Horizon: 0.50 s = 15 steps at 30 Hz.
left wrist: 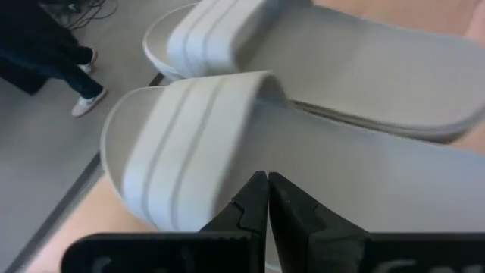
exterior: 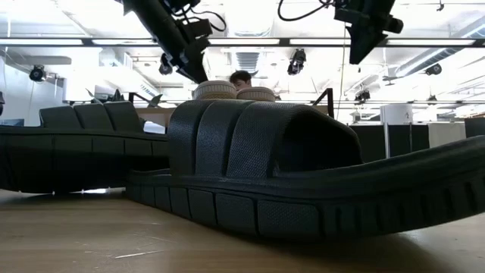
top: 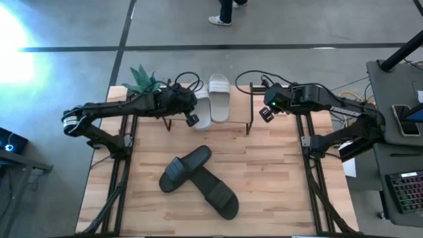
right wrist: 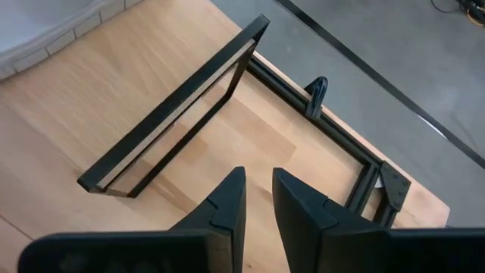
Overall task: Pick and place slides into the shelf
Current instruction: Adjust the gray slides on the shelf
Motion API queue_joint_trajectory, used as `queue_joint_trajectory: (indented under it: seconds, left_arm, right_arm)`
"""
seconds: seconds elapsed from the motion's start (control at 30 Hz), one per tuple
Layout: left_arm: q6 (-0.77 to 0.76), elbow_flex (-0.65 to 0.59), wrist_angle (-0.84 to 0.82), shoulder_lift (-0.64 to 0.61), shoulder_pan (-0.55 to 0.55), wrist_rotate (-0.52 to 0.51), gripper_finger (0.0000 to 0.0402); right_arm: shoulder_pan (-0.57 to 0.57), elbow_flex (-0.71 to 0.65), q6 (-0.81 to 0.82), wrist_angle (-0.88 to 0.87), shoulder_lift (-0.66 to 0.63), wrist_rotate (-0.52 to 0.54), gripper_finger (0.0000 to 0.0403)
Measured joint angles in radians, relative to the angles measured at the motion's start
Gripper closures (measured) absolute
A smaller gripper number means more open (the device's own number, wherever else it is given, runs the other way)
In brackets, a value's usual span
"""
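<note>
Two pale grey-white slides [top: 219, 98] [top: 203, 106] lie side by side on the shelf [top: 251, 106], soles down, at the table's far edge. The left wrist view shows both: the nearer slide [left wrist: 189, 129] and the farther one [left wrist: 364, 68]. My left gripper [top: 193, 119] [left wrist: 267, 178] is shut and sits right over the nearer slide. Two black slides [top: 187, 168] [top: 215, 188] lie crossed on the tabletop, one partly on the other; they fill the low view [exterior: 265, 152]. My right gripper [top: 266, 114] [right wrist: 258, 186] hovers narrowly open beside the shelf's right black leg frame [right wrist: 174, 114]. My left gripper comes from above with its shut fingertips [left wrist: 254, 189] over the nearer white slide's footbed [left wrist: 364, 174], just behind its strap. I cannot tell whether they touch it.
A green plant [top: 142, 79] stands at the table's far left corner. A person's legs [top: 225, 13] [left wrist: 45, 53] show on the floor beyond the far edge. A desk with a keyboard [top: 403, 192] sits right of the table. Bare tabletop lies right of the black slides.
</note>
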Motion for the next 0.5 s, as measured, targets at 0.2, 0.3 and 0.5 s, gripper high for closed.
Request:
queue_joint_trajectory:
  seconds: [0.2,0.3,0.5]
  left_arm:
    - [0.013,0.004,0.005,0.022,0.039,0.004,0.0402]
    - [0.019,0.004,0.015,0.036,0.058,0.007,0.0402]
    - [0.06,0.016,0.045,0.06,0.08,0.004,0.0402]
  right_arm:
    - [0.0,-0.011,-0.019,0.021,0.003,0.003,0.0344]
    - [0.0,-0.007,-0.054,0.052,0.013,0.006,0.0344]
    - [0.0,-0.006,-0.064,0.106,0.013,0.006,0.0344]
